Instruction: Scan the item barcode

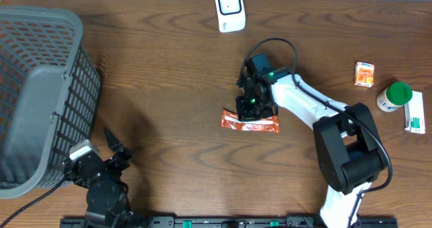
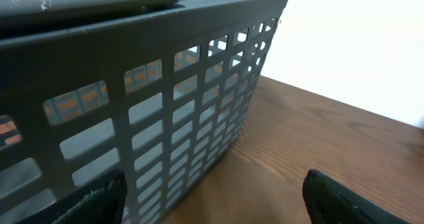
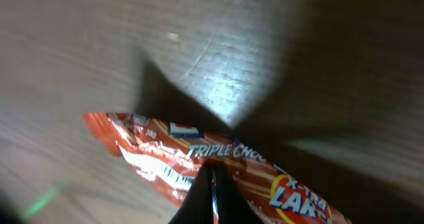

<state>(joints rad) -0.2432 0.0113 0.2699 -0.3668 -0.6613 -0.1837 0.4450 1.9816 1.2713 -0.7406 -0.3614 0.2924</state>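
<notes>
Your snack packet (image 1: pixel 231 120) (image 3: pixel 149 154) lies near the middle of the table (image 1: pixel 169 66), a little toward its right edge. Your right gripper (image 1: pixel 251 108) (image 3: pixel 212 184) is clenched, its tips pinching the wrapper. The scanner (image 1: pixel 230 9) stands at the far edge. Your left gripper (image 1: pixel 116 147) (image 2: pixel 218 201) hangs released by the basket (image 1: pixel 71 25) at the front-left corner.

Overhead (downward), close right wrist share wrapper (image 1: pixel 263 125).

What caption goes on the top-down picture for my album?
Right tool pinching a flat orange foil snack packet in front of the white plastic scanner.
</notes>
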